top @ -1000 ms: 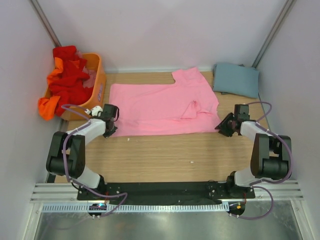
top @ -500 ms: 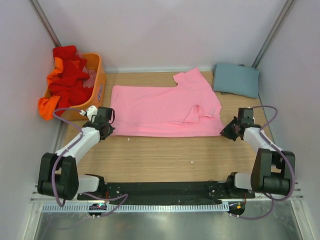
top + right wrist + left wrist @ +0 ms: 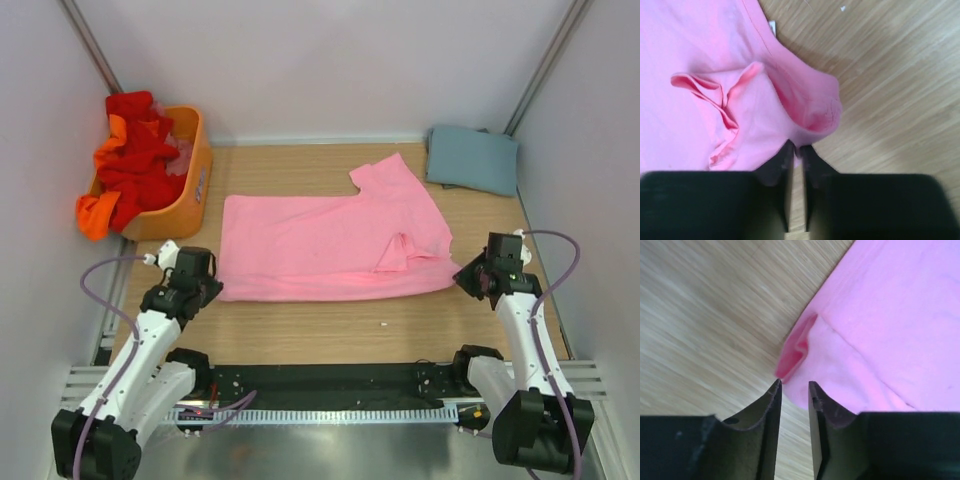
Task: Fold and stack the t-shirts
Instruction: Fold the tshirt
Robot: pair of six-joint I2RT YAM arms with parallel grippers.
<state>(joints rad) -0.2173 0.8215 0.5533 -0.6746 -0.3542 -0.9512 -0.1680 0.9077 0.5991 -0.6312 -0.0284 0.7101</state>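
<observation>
The light pink t-shirt [image 3: 320,245] lies spread flat across the middle of the table, one sleeve bunched near its right side. My left gripper [image 3: 208,287] is at its near-left corner. In the left wrist view the jaws [image 3: 794,385] stand a little apart, and the folded corner of the pink t-shirt [image 3: 890,315] lies just past the tips, not pinched. My right gripper [image 3: 470,280] is slightly open at the shirt's near-right corner. The right wrist view shows pink cloth [image 3: 700,50] at the tips [image 3: 796,147]. A folded grey-blue t-shirt [image 3: 472,158] lies at the back right.
An orange plastic basket [image 3: 200,170] stands at the back left, heaped with red t-shirts [image 3: 135,150]. An orange t-shirt [image 3: 95,215] hangs over its left side. Grey walls close in on the left and right. A small white speck [image 3: 385,324] lies on the wood.
Both arms have drawn back toward the near edge, dragging the pink t-shirt's near edge with them. The shirt now lies closer to the front.
</observation>
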